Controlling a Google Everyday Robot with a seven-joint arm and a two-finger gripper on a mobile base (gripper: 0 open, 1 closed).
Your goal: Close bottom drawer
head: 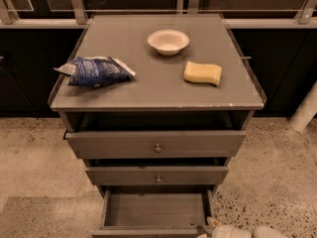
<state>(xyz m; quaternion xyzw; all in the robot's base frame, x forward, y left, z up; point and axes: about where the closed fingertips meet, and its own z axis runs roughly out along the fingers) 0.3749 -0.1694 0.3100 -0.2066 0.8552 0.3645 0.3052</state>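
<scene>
Bottom drawer (154, 210) stands pulled well out at the lower centre of the frame, and I can see its bare inside. Gripper (222, 229) sits at the lower right edge, just beside the drawer's right front corner; it stands open, though I cannot tell how wide, and holds nothing. Above, the middle drawer (157, 175) and top drawer (156, 144) are each slightly out. On the cabinet top (148, 90) lie a blue bag (96, 71), a white bowl (168, 41) and a yellow sponge (202, 73).
</scene>
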